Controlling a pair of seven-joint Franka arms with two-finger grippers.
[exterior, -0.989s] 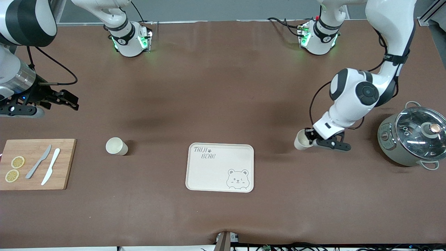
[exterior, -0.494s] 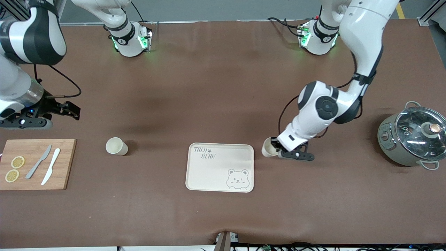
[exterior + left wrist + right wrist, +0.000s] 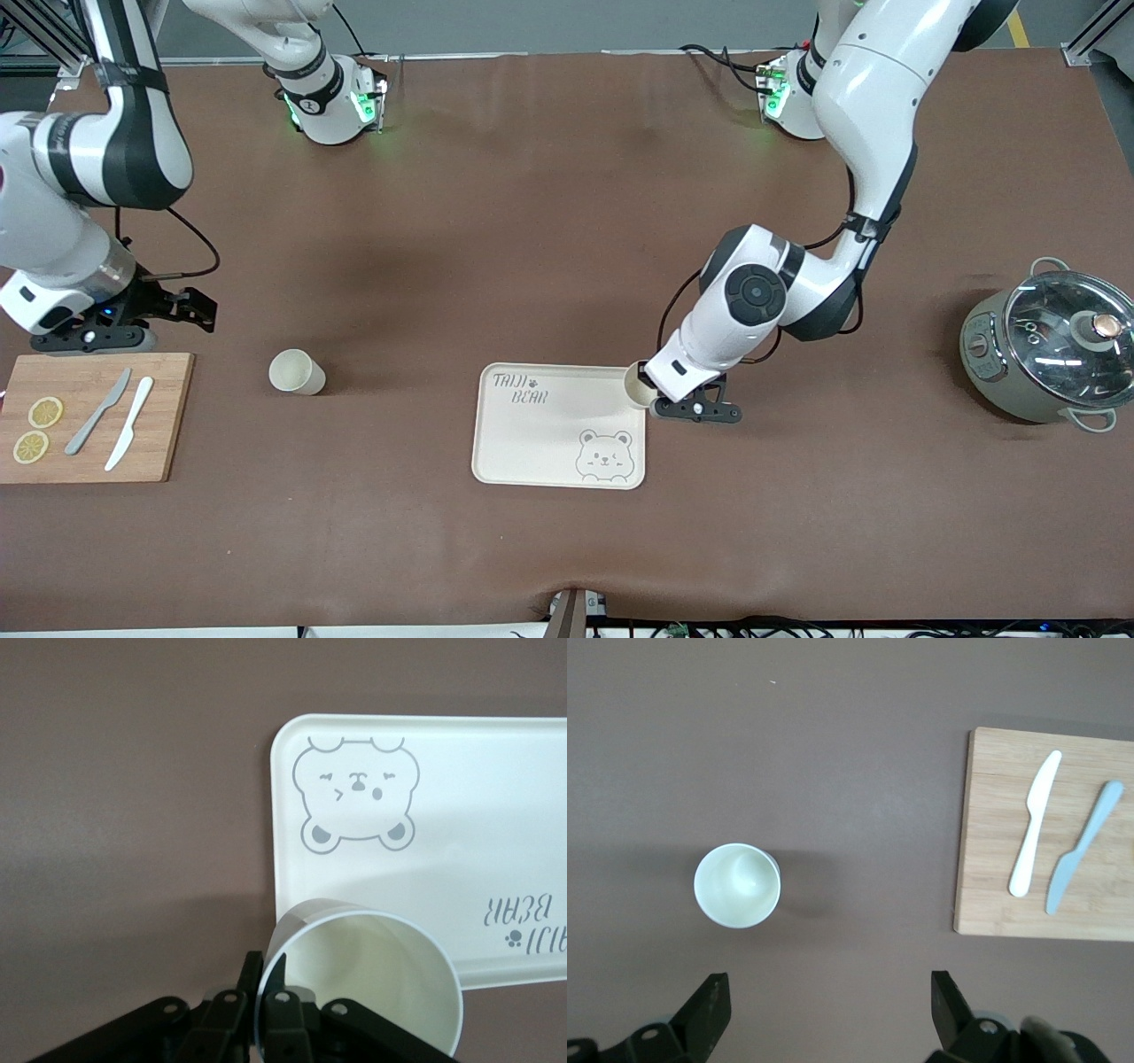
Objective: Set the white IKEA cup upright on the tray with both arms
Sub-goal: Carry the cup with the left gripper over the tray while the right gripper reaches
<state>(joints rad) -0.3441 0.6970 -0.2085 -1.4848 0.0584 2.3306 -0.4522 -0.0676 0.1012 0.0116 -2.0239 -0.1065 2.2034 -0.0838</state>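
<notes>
A white cup (image 3: 638,384) is held upright in the air over the corner of the tray (image 3: 549,443) that lies toward the left arm's end of the table and away from the front camera; in the left wrist view the cup (image 3: 359,979) is seen with its open mouth up, above the tray's edge (image 3: 461,859). It is clamped at the rim by the left gripper (image 3: 651,399), whose fingers (image 3: 270,1005) are pinched together on the cup's wall.

The tray is a flat cream rectangle with rounded corners, and nothing is resting on it. A bear face (image 3: 604,455) is printed in the corner nearest the front camera toward the left arm's end, and the lettering "TAIJI BEAR" (image 3: 518,388) in the corner diagonal to it.

A second white cup (image 3: 296,371) is seen standing upright on the table, well apart from the tray toward the right arm's end. The right gripper (image 3: 190,306) is held above the table, farther still from the tray than that cup, with its fingers (image 3: 709,1010) spread wide apart and nothing between them.

A wooden cutting board (image 3: 164,416) is laid at the right arm's end, well apart from the tray, with a grey knife (image 3: 97,412), a white knife (image 3: 129,424) and two lemon slices (image 3: 44,412) on it. A lidded pot (image 3: 1045,346) is set well apart from the tray at the left arm's end.
</notes>
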